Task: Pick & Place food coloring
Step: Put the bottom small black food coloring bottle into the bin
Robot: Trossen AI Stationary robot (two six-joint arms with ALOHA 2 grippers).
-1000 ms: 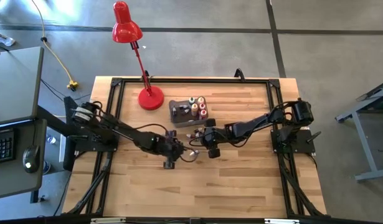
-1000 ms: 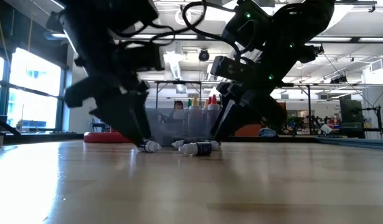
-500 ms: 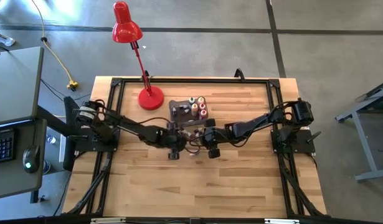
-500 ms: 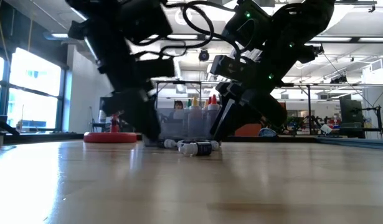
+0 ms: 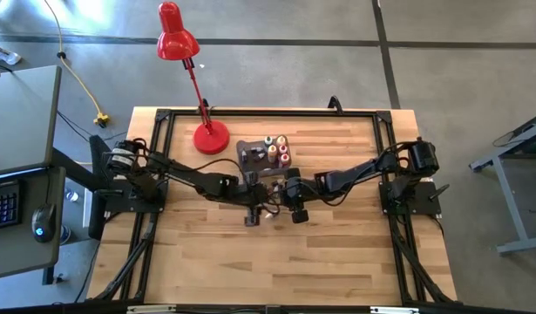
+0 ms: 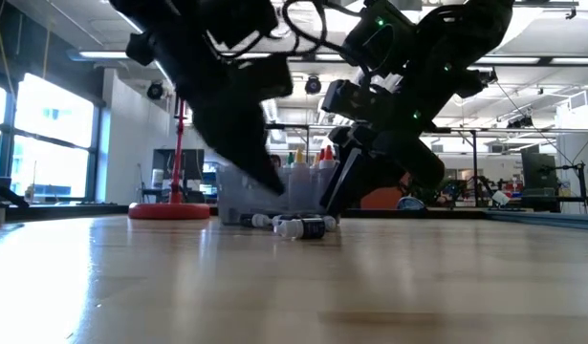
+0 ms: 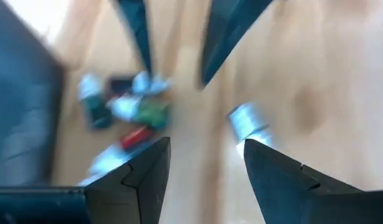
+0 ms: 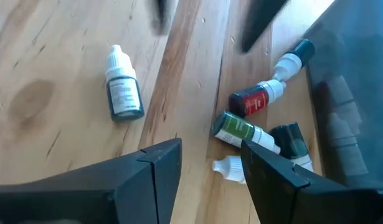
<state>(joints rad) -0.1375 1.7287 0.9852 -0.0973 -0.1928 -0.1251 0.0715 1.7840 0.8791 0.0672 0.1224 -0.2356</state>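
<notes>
Lying centre-frame on the table (image 5: pixel 337 253), small food coloring bottles (image 8: pixel 253 121) carry unreadable labels; left end effector (image 5: pixel 253 212) and right end effector (image 5: pixel 295 209) hover open, empty.

The tabletop (image 8: pixel 66 68) is pale wood with a smooth, lightly grained finish. The food coloring bottles (image 8: pixel 124 92) look like glossy plastic with white caps, and the bin (image 8: pixel 359 93) is translucent grey plastic.

My bench (image 5: pixel 337 253) is light brown wood with darker stripes. The lamp (image 5: pixel 177 41) is bright red. The bin (image 6: pixel 274 191) is see-through grey. Beside the bin lie little bottles: a red one (image 8: pixel 250 99), a green one (image 8: pixel 236 129) and a dark one (image 8: pixel 124 96), all with white caps. My arms and jaws are black.
</notes>
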